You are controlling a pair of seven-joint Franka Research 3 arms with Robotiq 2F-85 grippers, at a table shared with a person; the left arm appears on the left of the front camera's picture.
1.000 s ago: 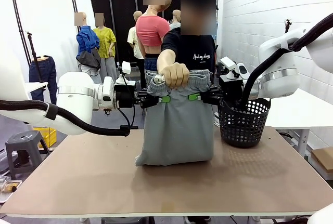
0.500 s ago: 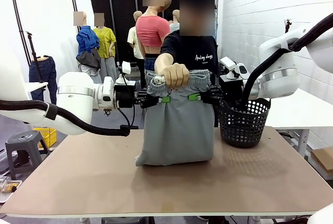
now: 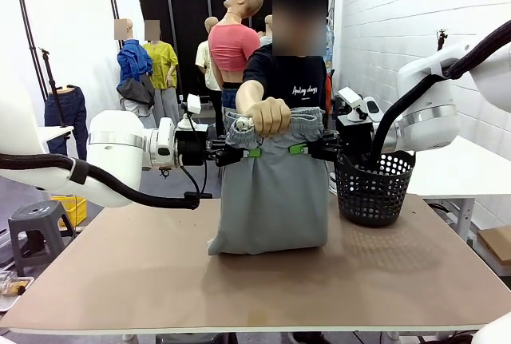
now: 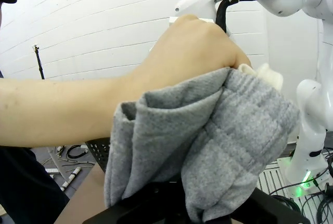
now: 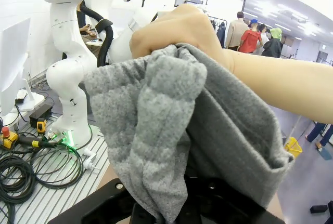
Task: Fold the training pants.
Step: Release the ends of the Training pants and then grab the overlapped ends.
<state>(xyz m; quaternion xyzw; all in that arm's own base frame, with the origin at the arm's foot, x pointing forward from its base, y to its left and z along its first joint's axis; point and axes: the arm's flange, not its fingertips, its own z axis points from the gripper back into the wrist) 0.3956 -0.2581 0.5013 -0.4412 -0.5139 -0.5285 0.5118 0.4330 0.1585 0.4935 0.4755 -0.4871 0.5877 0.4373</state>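
Holding now: we have the left gripper (image 3: 243, 152) clamped on the left end of the waistband and the right gripper (image 3: 307, 149) clamped on the right end, each pinching grey cloth.
Pants position: the training pants (image 3: 271, 200) hang between our two grippers, waistband up, with the lower fold resting on the worktop (image 3: 160, 272).
Long axis: upright, from the waistband down to the worktop; the waistband itself runs level from one gripper to the other.
Person's hand (image 3: 267, 115): fisted on the middle of the waistband, between and just above our grippers.
Nearer arm: neither, as we judge it; each gripper has its own side.
Next move, as we judge it: letting go of the waistband, both grippers opening.
Basket (image 3: 374, 188): just beside the right gripper, so we should mind it.
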